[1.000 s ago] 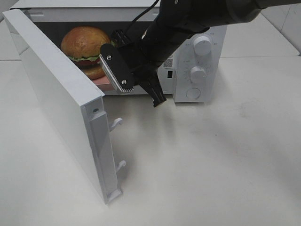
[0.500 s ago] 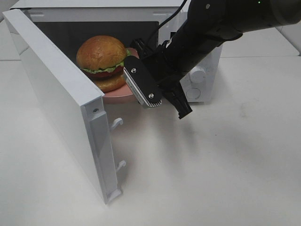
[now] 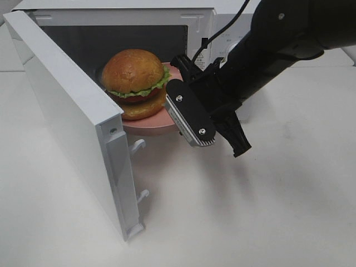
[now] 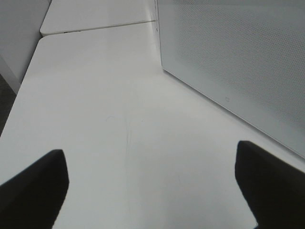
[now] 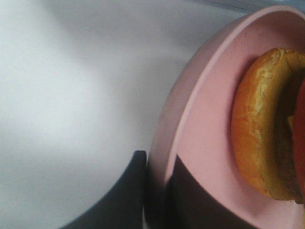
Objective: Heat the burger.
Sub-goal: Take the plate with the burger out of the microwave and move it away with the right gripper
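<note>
High camera first: the microwave (image 3: 222, 22) has its door (image 3: 72, 122) swung wide open, and the right gripper (image 3: 183, 114) is at the mouth of the oven, pinching the near rim of the pink plate (image 3: 147, 123). The burger (image 3: 135, 82) sits on that plate, just past the fingertips on the oven side, golden bun on top with green lettuce and a dark patty showing under it. Plate and burger are partly inside the cavity, with the front edge of the plate poking out over the table (image 3: 250, 211). The open door stands on the far side of the burger from the gripper. The black arm runs back from the gripper across the microwave's control panel, so the knobs are mostly hidden.

Left wrist cam: the left gripper (image 4: 152, 191) is spread wide, both dark fingers (image 4: 33, 191) at the frame edges with only bare white table between them. Ahead of it and off to one side is a white perforated panel (image 4: 238, 62), not touching the fingers. No burger in this shot.

Right wrist cam: super close. The right gripper's fingers (image 5: 121, 195) are pressed together on the plate's rim (image 5: 181, 129), one dark pad under it and one on top. The burger's bottom bun (image 5: 259, 129) lies on the plate right beyond the fingertips, close but not touching them
</note>
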Controlling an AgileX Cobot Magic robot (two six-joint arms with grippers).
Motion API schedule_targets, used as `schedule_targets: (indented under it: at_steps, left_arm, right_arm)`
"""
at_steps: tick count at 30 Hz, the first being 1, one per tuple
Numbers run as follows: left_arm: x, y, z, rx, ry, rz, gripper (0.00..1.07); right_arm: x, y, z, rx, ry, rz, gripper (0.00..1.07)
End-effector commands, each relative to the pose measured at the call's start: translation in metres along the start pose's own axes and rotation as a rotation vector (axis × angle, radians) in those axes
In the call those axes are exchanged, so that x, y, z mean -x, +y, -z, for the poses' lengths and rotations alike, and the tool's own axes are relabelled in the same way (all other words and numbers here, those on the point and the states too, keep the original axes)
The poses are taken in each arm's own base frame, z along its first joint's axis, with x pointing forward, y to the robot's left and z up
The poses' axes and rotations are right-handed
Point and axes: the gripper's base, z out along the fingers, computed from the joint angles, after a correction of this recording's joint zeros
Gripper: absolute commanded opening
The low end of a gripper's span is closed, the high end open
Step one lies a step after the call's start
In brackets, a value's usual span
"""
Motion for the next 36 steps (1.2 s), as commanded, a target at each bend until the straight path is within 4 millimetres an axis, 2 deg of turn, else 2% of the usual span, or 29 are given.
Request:
schedule_targets:
  at_steps: [1,7,9,12,14,22,25,27,30,32,36]
  left_arm:
    - [-0.001,-0.001,0.003,0.003,-0.019,-0.002,0.87]
    - [-0.001,-0.001,0.003,0.003,-0.019,-0.002,0.87]
    - [-0.001,-0.001,0.003,0.003,-0.019,-0.002,0.87]
    - [-0.001,-0.001,0.003,0.003,-0.019,-0.002,0.87]
    - [-0.001,-0.001,0.003,0.003,-0.019,-0.002,0.87]
    - [-0.001,-0.001,0.003,0.003,-0.019,-0.002,0.87]
    - [-0.001,-0.001,0.003,0.003,-0.019,-0.002,0.87]
    - [-0.001,-0.001,0.003,0.003,-0.019,-0.002,0.87]
    - [-0.001,-0.001,0.003,0.003,-0.019,-0.002,0.87]
    - [-0.001,-0.001,0.003,0.003,-0.019,-0.002,0.87]
    - [-0.001,-0.001,0.003,0.003,-0.019,-0.002,0.87]
  right_arm:
    - [0.0,0.005,0.017,-0.073,0.013,-0.004,0.0]
    - [0.001,0.016,0.025,-0.086,0.02,-0.006,0.0]
    - [0.003,0.028,0.033,-0.089,0.021,-0.008,0.0]
    - [0.003,0.03,0.036,-0.094,0.021,-0.008,0.0]
    - [0.004,0.042,0.044,-0.103,0.026,-0.01,0.0]
    - [0.007,0.065,0.059,-0.114,0.027,-0.021,0.0]
    - [0.007,0.068,0.06,-0.115,0.027,-0.02,0.0]
    - [0.009,0.078,0.068,-0.124,0.027,-0.026,0.0]
    - [0.009,0.081,0.069,-0.124,0.027,-0.029,0.0]
    - [0.01,0.093,0.074,-0.127,0.024,-0.059,0.0]
    - [0.011,0.102,0.079,-0.133,0.023,-0.072,0.0]
